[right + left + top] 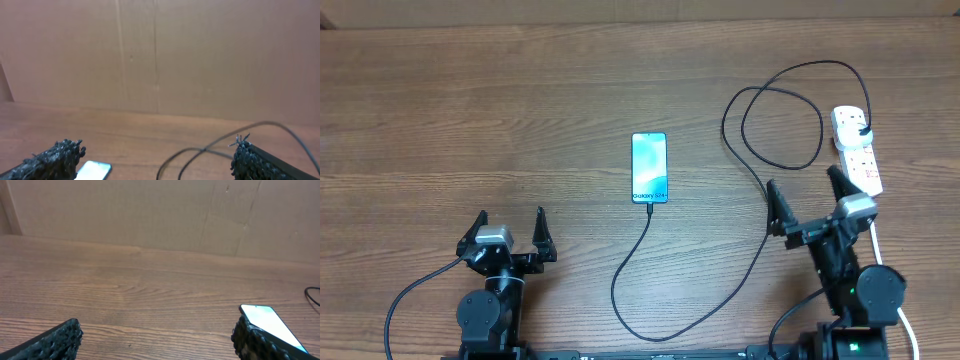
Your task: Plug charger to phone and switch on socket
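From my screen the wood-grain table (470, 120) is mostly bare planking. One thing near the arms is the charger (648, 213), a thin black cable (it wanders a lot). It meets the near short edge of the phone (649, 167), sweeps toward me in a wide U, then climbs past the right gripper (801, 178) and curls into two loops. It ends at a white plug (861, 130) sitting in the socket (857, 150). I cannot tell if the tip is seated in the phone.

The phone is a slim rectangle with a glossy cyan screen, flat at mid-table, well apart from both arms. The socket is a long white strip, angled by the right edge just beyond the right gripper; its switches are too small to read.

Both the left gripper (511, 214) and the right one stand spread wide with nothing between the rough black fingers (55, 342). A plain brown panel (150, 215) closes off the far edge.
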Available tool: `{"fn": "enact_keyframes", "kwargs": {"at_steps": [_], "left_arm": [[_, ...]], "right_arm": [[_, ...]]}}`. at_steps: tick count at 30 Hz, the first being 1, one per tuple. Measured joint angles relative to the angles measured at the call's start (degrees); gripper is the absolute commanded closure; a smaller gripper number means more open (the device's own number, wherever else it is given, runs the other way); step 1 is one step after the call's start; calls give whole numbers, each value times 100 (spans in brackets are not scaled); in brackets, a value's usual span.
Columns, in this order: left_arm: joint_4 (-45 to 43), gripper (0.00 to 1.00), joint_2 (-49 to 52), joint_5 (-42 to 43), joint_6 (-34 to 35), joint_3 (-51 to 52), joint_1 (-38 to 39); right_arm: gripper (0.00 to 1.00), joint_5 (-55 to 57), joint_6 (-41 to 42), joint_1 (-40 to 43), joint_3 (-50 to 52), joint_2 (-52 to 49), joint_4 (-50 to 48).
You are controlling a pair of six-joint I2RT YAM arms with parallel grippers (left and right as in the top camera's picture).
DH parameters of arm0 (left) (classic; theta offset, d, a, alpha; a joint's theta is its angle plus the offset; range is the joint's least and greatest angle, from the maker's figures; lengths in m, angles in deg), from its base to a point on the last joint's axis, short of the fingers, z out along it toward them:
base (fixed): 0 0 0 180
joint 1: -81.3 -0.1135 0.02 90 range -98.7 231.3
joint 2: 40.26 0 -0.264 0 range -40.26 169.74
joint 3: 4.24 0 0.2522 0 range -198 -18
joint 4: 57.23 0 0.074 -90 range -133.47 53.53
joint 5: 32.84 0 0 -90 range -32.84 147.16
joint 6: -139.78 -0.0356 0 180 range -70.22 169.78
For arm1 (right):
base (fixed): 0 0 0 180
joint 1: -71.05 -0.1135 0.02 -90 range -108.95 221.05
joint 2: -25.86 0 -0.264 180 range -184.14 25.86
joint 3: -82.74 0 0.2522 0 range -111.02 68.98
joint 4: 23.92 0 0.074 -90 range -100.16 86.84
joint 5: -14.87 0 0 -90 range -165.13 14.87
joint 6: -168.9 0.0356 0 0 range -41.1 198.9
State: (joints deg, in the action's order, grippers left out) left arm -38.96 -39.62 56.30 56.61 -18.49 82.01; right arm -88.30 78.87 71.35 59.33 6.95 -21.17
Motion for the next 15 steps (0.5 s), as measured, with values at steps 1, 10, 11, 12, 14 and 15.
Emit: {"fn": "enact_keyframes", "kwargs": {"at_steps": [1, 10, 11, 12, 14, 15], "left_arm": [[0, 0, 0, 2, 0, 0, 0], [0, 0, 0, 0, 0, 0, 0], [2, 0, 0, 0, 0, 0, 0], [0, 0, -2, 2, 0, 0, 0], [0, 0, 0, 0, 0, 0, 0], [0, 0, 0, 2, 0, 0, 0]], "right_arm": [[0, 39, 2, -35, 129, 116, -9], [0, 293, 0, -284, 855, 1047, 723], [0, 313, 0, -304, 855, 1150, 933], [0, 328, 0, -308, 857, 1255, 1169], [0, 372, 2, -308, 859, 1421, 1475], [0, 380, 0, -308, 859, 1460, 1521]]}}
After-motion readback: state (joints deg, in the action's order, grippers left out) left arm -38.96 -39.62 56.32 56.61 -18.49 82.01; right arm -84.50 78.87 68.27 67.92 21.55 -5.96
